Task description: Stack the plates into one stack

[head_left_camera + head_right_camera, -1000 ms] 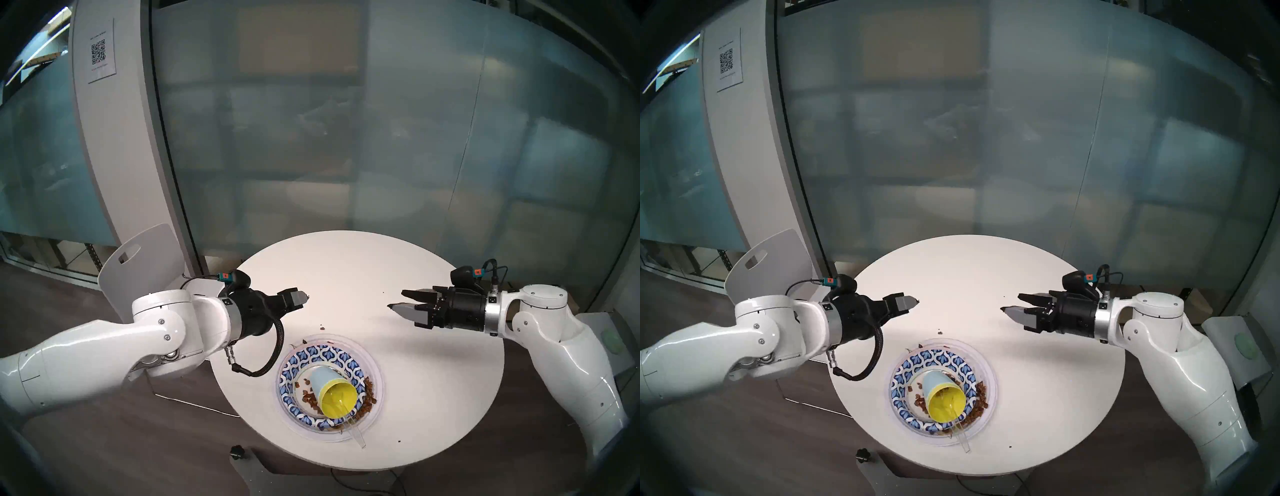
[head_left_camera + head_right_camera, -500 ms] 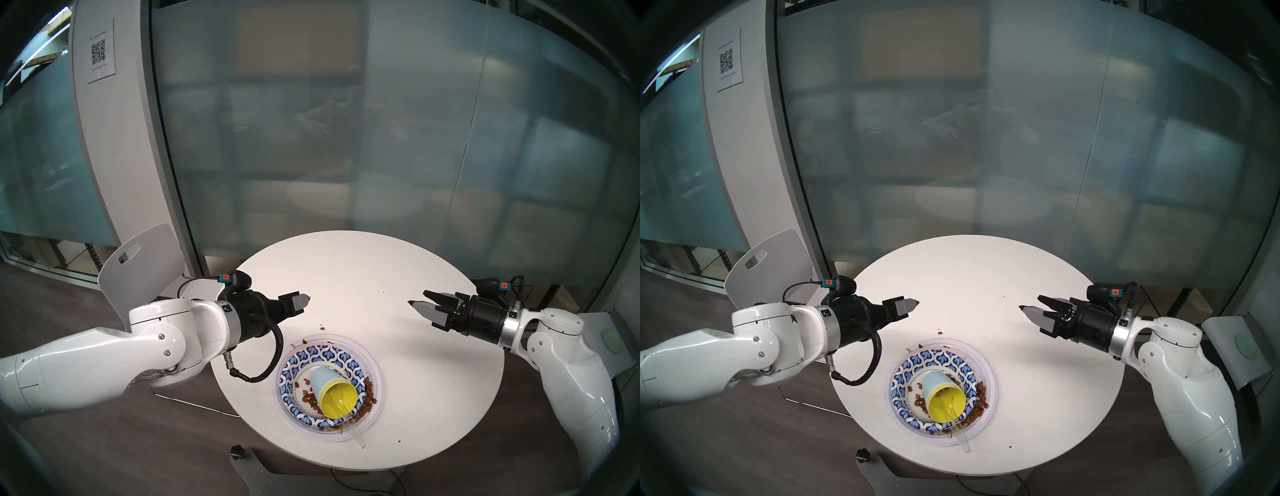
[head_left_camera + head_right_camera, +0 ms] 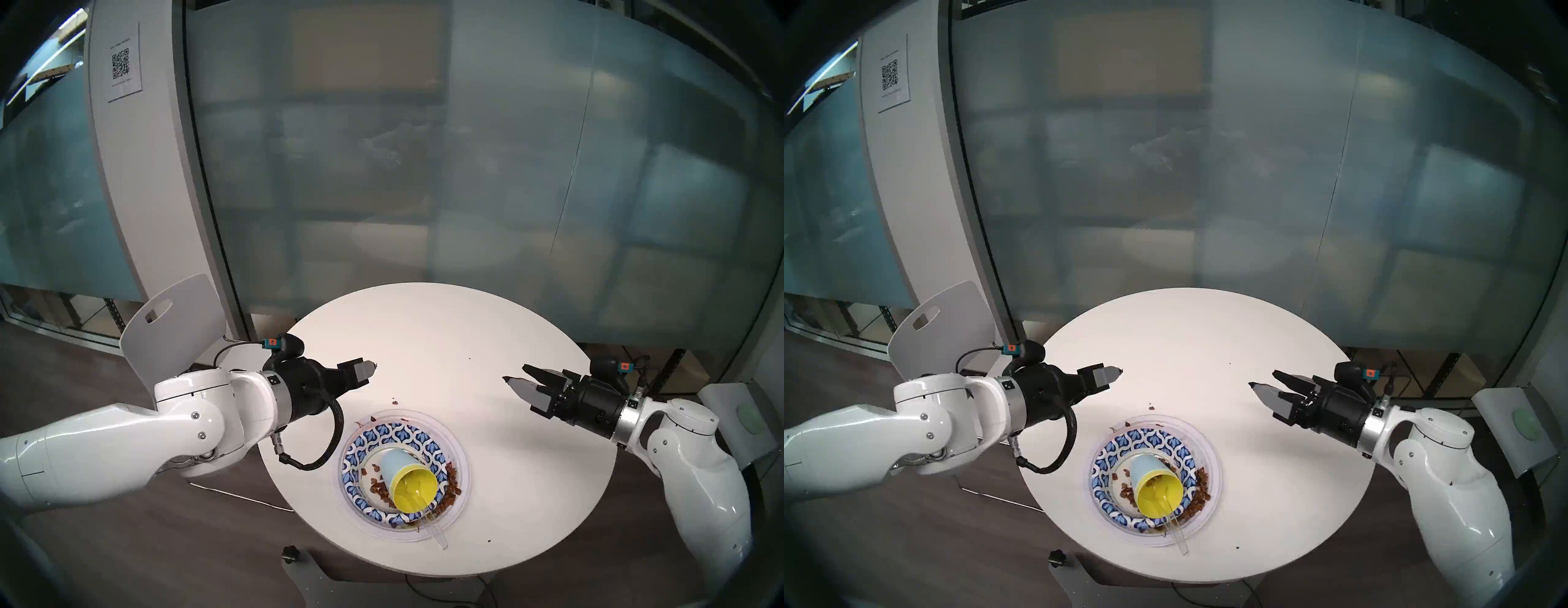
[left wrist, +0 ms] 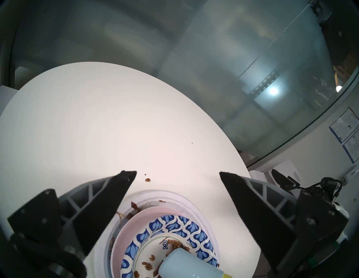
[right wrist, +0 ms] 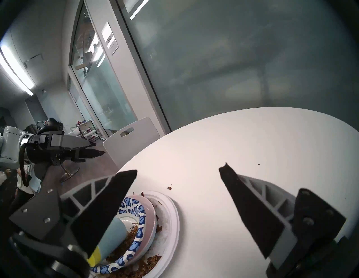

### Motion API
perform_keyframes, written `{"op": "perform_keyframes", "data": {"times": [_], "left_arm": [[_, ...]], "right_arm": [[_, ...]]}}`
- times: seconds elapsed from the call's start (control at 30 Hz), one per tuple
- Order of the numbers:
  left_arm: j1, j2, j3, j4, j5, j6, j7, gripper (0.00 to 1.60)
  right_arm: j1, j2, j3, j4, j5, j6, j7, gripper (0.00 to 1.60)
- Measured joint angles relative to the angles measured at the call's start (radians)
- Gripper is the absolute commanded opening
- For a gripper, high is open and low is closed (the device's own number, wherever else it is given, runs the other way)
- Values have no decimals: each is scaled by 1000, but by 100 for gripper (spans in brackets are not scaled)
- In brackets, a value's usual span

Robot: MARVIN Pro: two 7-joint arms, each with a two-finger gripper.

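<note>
At the far left a white chair (image 3: 169, 322) stands beside the round white counter (image 3: 445, 331). The left gripper (image 3: 368, 368) hangs above the counter's left part, released, its fingers (image 4: 108, 209) spread wide with nothing between them. Just below and right of it, toward the near edge, sits the stack (image 3: 405, 473): a large white ridged-rim plate (image 3: 460, 446) as base, a pale pink plate (image 4: 124, 229) over it, and a blue-white leaf-pattern paper plate (image 3: 373, 437) on top; a light blue plate cannot be made out. A light blue cup (image 3: 392, 463) lies on its side on the top plate, its yellow inside (image 3: 415, 490) facing the near edge, with brown crumbs (image 3: 452, 490) scattered around it and a clear utensil (image 3: 439, 537) jutting over the rim. A few crumbs (image 3: 394, 400) lie on the counter beyond the stack. The right gripper (image 3: 515, 375) hovers over the counter's right side, released and empty, well apart from the stack.
</note>
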Motion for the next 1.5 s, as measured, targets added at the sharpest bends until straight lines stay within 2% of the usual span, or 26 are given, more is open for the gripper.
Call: {"op": "perform_keyframes", "data": {"times": [1.5], "left_arm": [[-2,4,9,0,4,-8,-4,160]], "right_arm": [[-1,-21,8,-4,-3,-1,15,160]]}}
